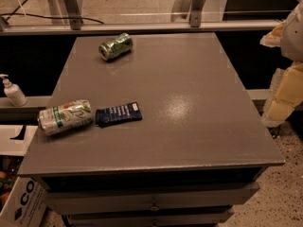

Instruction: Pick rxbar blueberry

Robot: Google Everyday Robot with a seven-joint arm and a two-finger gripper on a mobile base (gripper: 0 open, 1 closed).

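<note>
The rxbar blueberry is a flat dark navy wrapper with white lettering and a pale patch at its right end. It lies on the grey table near the front left. A white-and-green drink can lies on its side just left of the bar, a small gap apart. A green drink can lies on its side at the back left. My gripper hangs at the right edge of the view, beyond the table's right side and far from the bar.
The table has drawers in its front. A white pump bottle stands on a ledge to the left. A cardboard box sits on the floor at the lower left. A rail with posts runs behind the table.
</note>
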